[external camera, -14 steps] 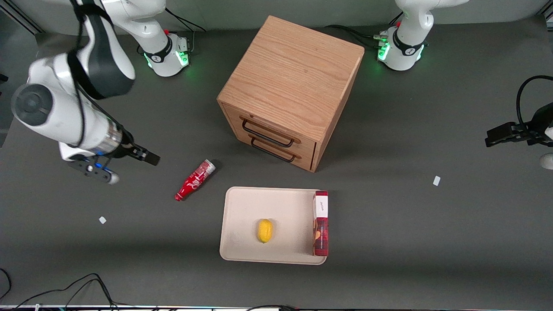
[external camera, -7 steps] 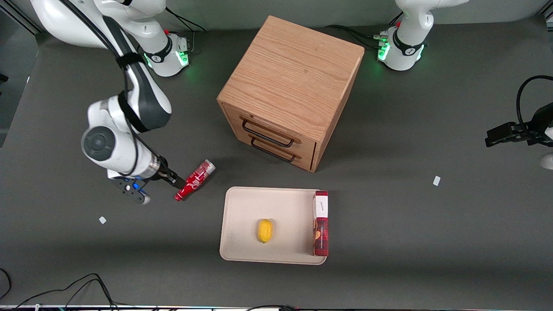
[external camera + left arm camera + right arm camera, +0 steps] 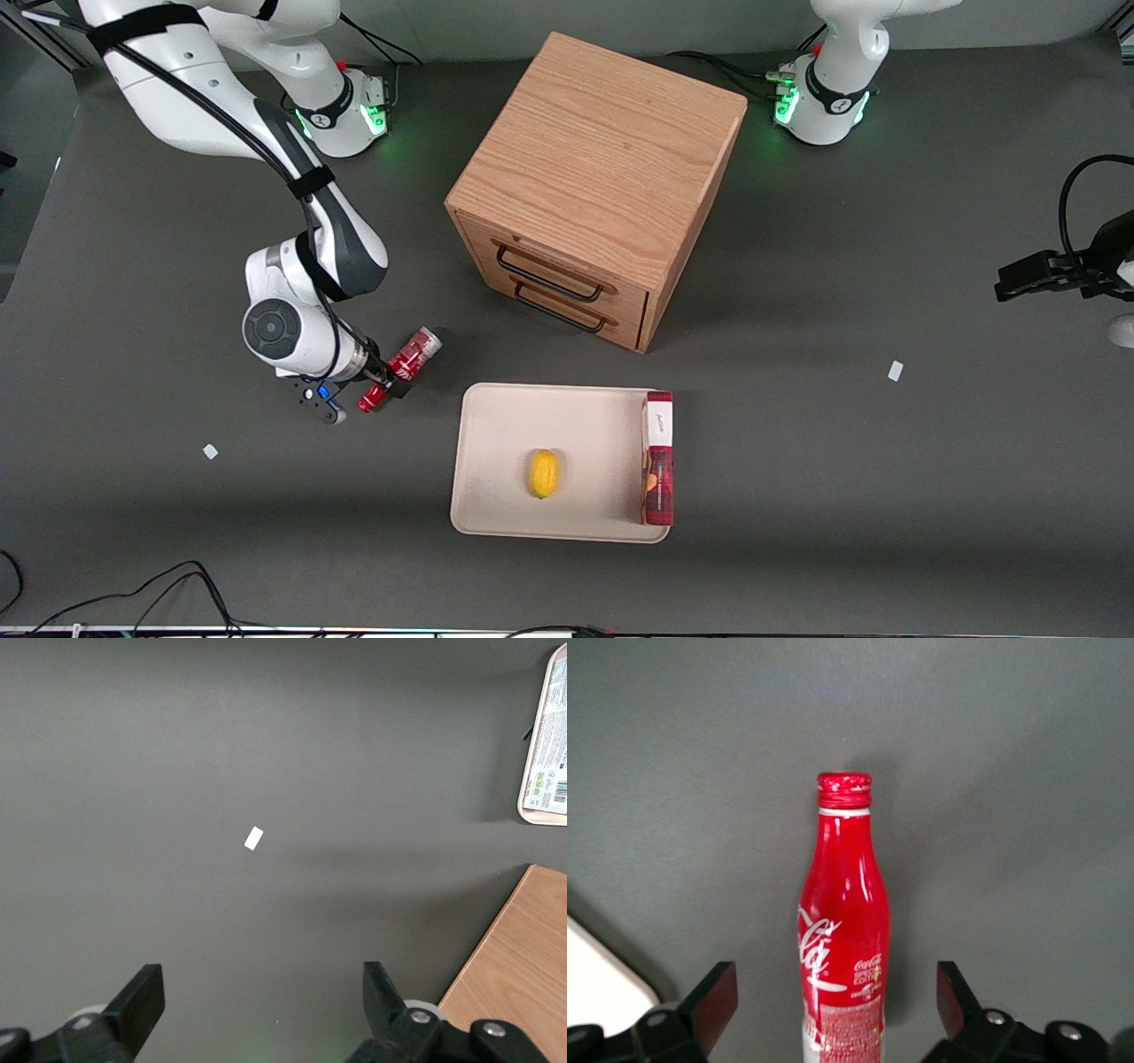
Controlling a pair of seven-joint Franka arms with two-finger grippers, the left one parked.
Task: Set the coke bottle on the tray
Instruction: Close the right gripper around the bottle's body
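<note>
- While it lies flat on the dark table, the small red coke bottle (image 3: 843, 930) sits below the spread jaws of the black gripper (image 3: 837, 1005).
- Its cap points away from the wrist; contact seemingly none.
- Beside it, the cream tray (image 3: 496, 461).

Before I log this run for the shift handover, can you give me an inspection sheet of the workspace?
Surface: dark grey table, two small white scraps on it.
Job's things: coke bottle lies on its side on the table, beside the tray, not on it.
Clutter: lemon and red box on the tray; wooden drawer cabinet farther from the front camera, both drawers shut.
Pincer: pincer open, fingers still above the bottle's body, not closed on it.
Cables: black cables at the table's near edge.
Surroundings: nothing seen.
</note>
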